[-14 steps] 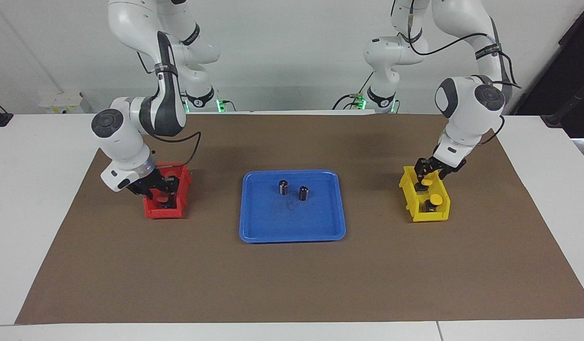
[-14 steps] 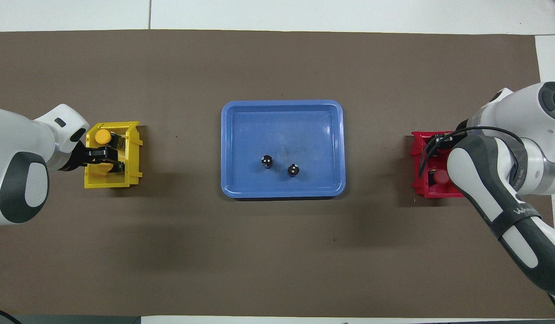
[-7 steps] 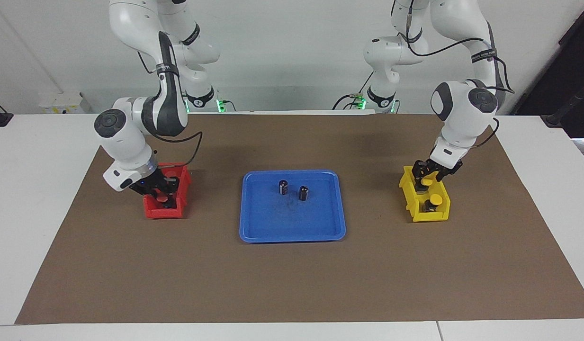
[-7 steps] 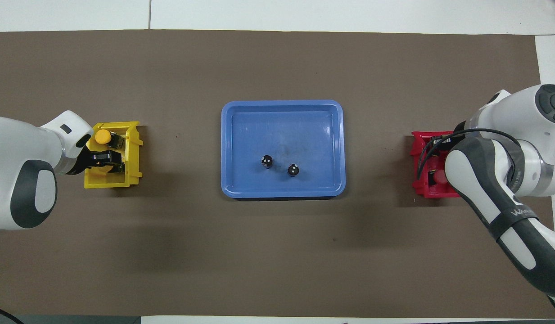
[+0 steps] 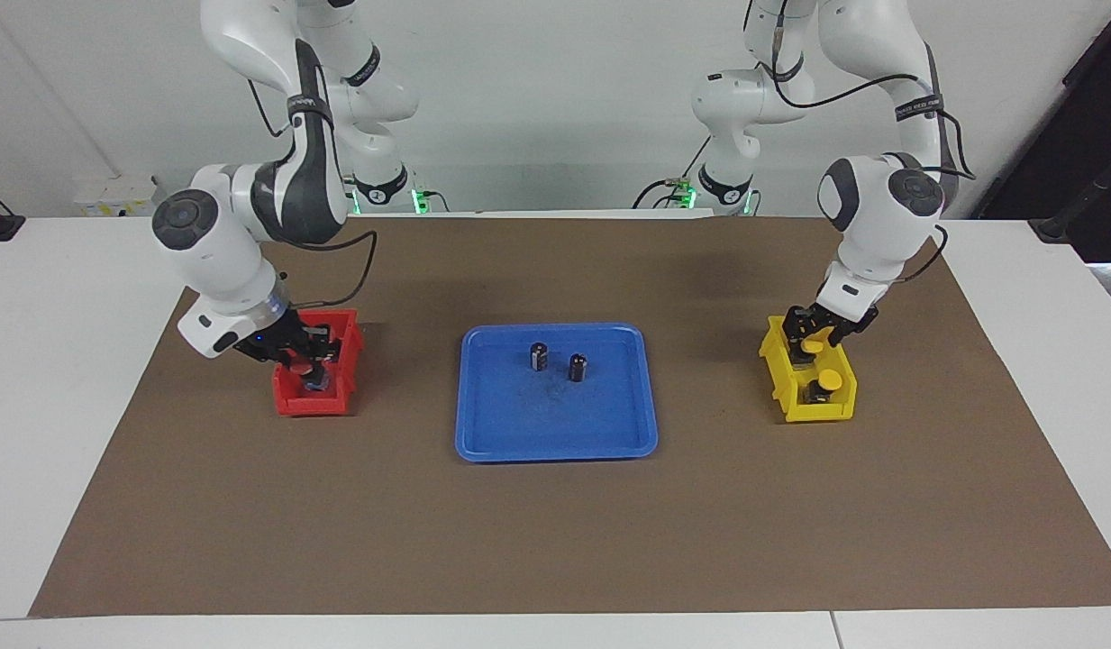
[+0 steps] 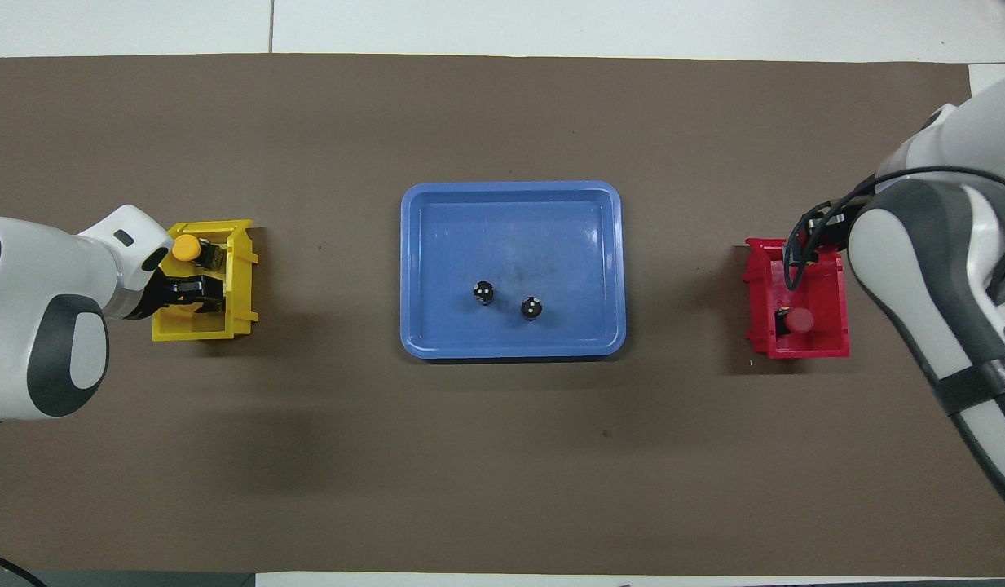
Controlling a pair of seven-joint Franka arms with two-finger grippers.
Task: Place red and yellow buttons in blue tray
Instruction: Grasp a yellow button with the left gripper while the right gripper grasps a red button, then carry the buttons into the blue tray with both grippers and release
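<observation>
From here I count one blue tray [image 5: 483, 433] in the middle of the table, and two dark capless cylinders [image 5: 538, 356] standing in it. There are two small bins: one red bin [image 5: 289, 401] and one yellow bin [image 5: 839, 410]. Yellow buttons [image 5: 825, 379]: two, both over or in the yellow bin. Red buttons [image 6: 798, 320]: two, both at the red bin. One brown mat [image 5: 555, 541] covers the table.
</observation>
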